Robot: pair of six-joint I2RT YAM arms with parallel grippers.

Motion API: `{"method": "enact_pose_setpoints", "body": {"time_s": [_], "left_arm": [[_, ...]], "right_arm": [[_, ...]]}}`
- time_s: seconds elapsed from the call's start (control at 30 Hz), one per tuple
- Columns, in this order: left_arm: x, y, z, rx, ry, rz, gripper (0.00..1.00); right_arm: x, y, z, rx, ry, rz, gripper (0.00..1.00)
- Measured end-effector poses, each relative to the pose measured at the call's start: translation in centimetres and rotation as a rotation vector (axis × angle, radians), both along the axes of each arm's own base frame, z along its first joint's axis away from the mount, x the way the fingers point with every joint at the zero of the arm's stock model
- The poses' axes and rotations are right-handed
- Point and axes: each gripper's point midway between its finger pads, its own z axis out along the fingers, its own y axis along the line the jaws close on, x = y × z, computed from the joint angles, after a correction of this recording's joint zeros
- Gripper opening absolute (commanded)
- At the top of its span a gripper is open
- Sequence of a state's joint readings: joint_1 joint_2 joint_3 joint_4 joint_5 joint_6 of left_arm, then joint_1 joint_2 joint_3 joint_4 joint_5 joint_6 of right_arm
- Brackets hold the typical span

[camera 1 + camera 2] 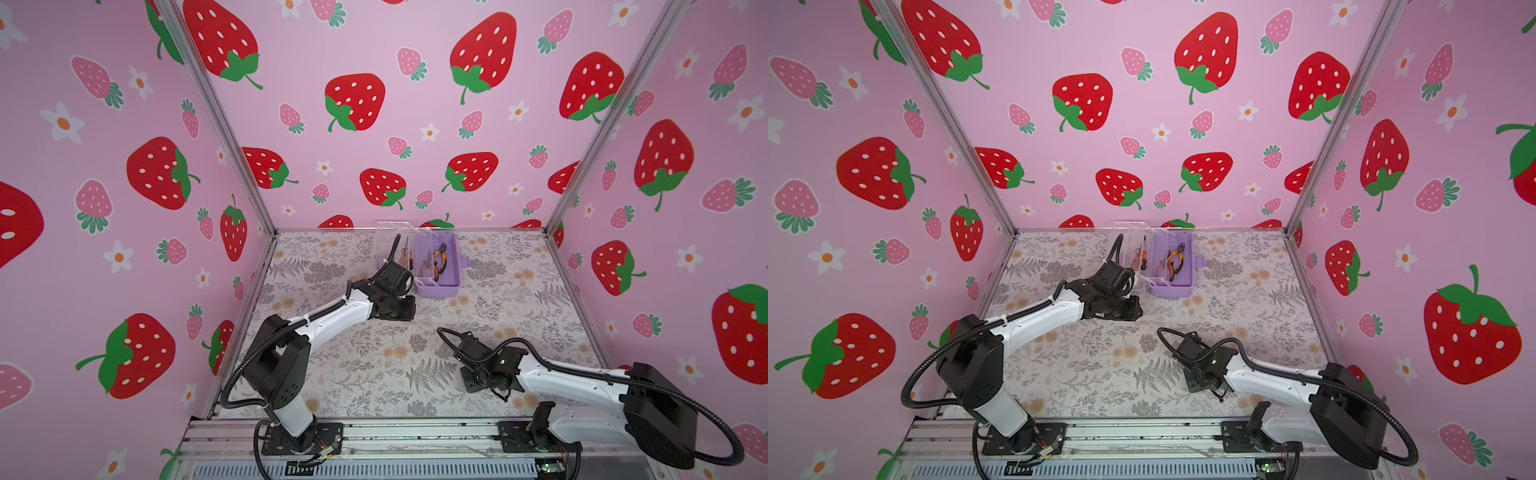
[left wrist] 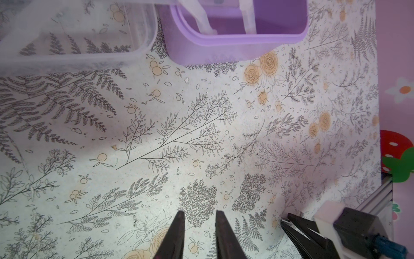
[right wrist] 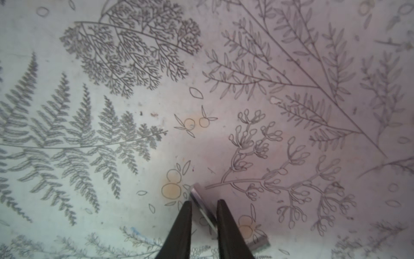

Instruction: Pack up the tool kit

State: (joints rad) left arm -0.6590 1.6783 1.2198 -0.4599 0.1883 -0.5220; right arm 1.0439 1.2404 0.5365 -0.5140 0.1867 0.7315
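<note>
small lilac plastic box (image 1: 436, 289) far centre, clear lid (image 1: 390, 237) open, orange-handled pliers (image 1: 438, 261) inside | 1 flat metal bit (image 3: 198, 194) near right, unpacked | right gripper (image 3: 204, 201) jaws narrow astride it (clamped? cannot tell) | left gripper (image 2: 200, 213) jaws narrow, empty | remaining: bit in, lid shut

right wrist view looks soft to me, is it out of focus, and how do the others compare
Right wrist view: soft all over, the metal bit between the dark fingers smeared, pink cast on one side. Left wrist view: sharper, crisp fern print, soft shadows on the table. Both top views: even light, wide-angle bend, frame posts leaning outward.
</note>
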Motion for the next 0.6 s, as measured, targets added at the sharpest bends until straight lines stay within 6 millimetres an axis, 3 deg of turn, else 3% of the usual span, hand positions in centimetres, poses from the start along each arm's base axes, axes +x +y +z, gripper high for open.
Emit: {"method": "enact_pose_setpoints", "body": {"time_s": [0.43,0.5,0.6], "left_arm": [[-0.1,0.0,-0.4,-0.005,0.006,0.003,0.27],[-0.1,0.0,-0.4,-0.006,0.006,0.003,0.27],[-0.1,0.0,-0.4,-0.006,0.006,0.002,0.27]], "right_arm": [[4.6,4.0,0.1,0.134,-0.017,0.032,0.04],[4.9,4.4,0.2,0.15,-0.014,0.041,0.08],[4.9,4.3,0.3,0.149,-0.005,0.057,0.23]]}}
